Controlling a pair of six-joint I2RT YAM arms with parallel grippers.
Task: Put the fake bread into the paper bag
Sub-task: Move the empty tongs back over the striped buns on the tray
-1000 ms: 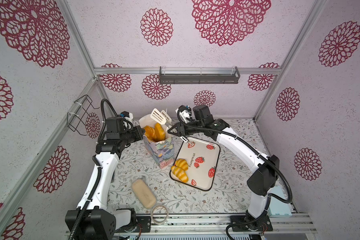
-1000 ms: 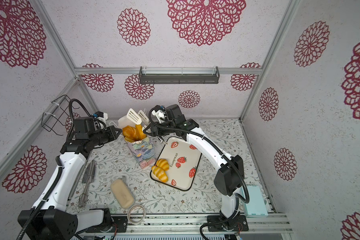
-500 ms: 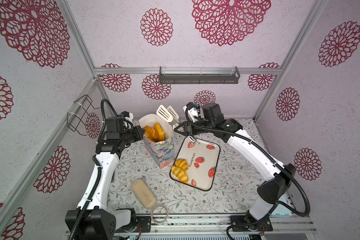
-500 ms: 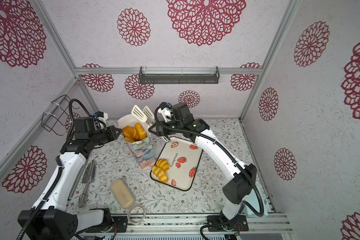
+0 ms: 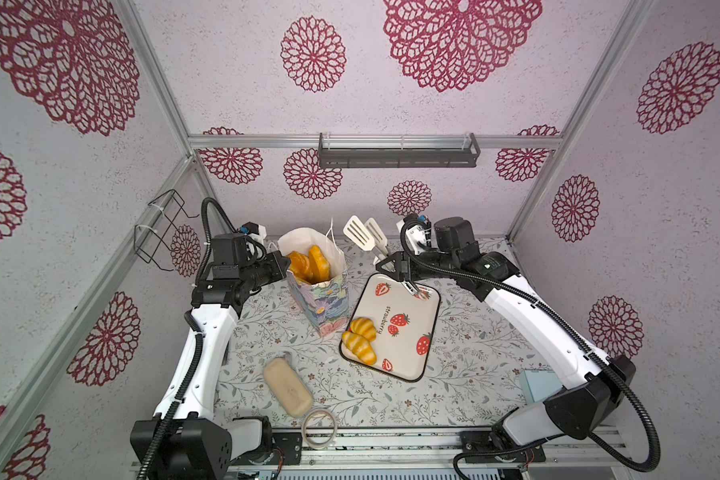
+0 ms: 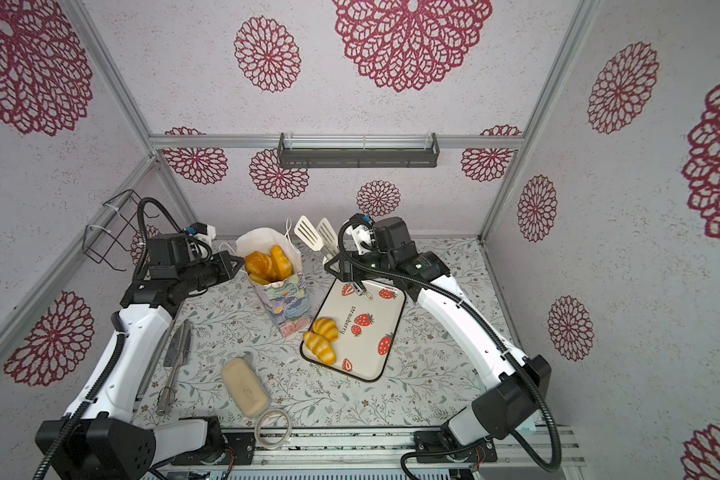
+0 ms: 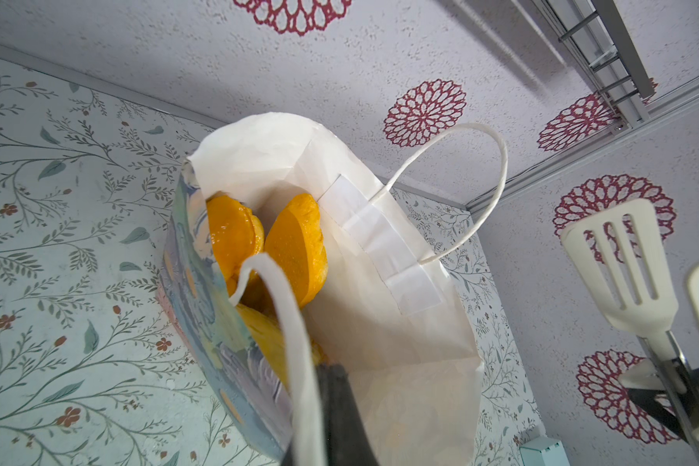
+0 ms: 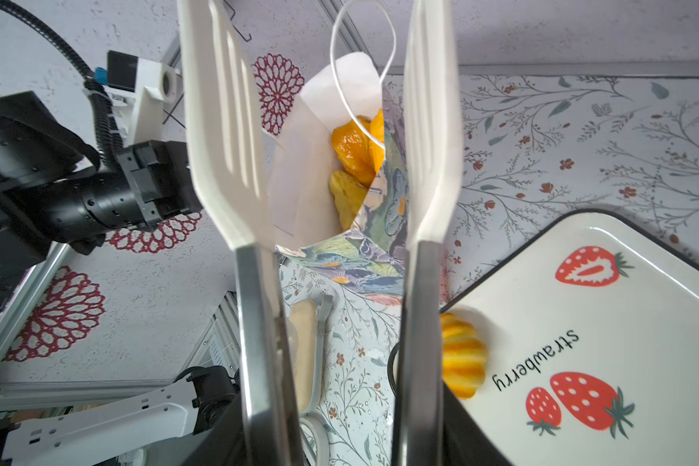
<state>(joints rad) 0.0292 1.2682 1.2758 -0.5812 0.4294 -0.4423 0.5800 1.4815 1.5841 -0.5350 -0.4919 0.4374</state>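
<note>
The paper bag (image 5: 325,299) (image 6: 285,303) stands upright left of the strawberry tray (image 5: 404,357) (image 6: 368,353). Glossy fake bread (image 5: 308,264) (image 6: 267,264) (image 7: 291,250) (image 8: 352,149) sticks up inside it. Two striped croissants (image 5: 360,338) (image 6: 323,338) (image 8: 463,359) lie at the tray's near left corner. My left gripper (image 5: 285,264) (image 6: 240,264) (image 7: 323,419) is shut on the bag's left rim, beside its cord handle (image 7: 295,343). My right gripper (image 5: 385,266) (image 6: 337,266) (image 8: 340,444) is part open, holding white tongs (image 5: 364,237) (image 6: 314,235) (image 8: 227,121). The tong blades stand apart with nothing between them, right of the bag mouth.
A pale beige block (image 5: 287,386) and a tape ring (image 5: 319,424) lie near the front edge. Metal utensils (image 6: 177,349) lie by the left arm. A light blue box (image 5: 537,384) sits at front right. A wire rack (image 5: 159,232) hangs on the left wall.
My right arm has carried the tongs to the right, from over the bag mouth to beside it above the tray's far end. The left arm and bag have not moved.
</note>
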